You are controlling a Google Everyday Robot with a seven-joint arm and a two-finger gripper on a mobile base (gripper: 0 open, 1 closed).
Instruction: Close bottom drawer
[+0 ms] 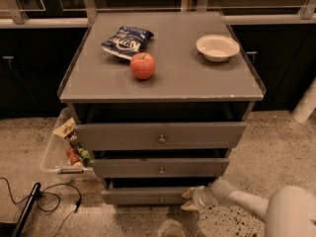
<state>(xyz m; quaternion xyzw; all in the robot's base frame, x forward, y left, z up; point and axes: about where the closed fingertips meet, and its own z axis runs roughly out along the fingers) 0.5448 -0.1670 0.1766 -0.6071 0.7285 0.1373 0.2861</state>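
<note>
The bottom drawer is the slimmest grey front at the foot of the grey cabinet, with one small round knob. It sits nearly flush under the middle drawer, with only a thin dark gap above it. My gripper is at the right end of the bottom drawer's front, touching it. My white arm reaches in from the lower right.
The top drawer is the widest front. On the cabinet top lie a red apple, a blue chip bag and a white bowl. A clear bin of snacks stands left of the cabinet, with black cables on the speckled floor.
</note>
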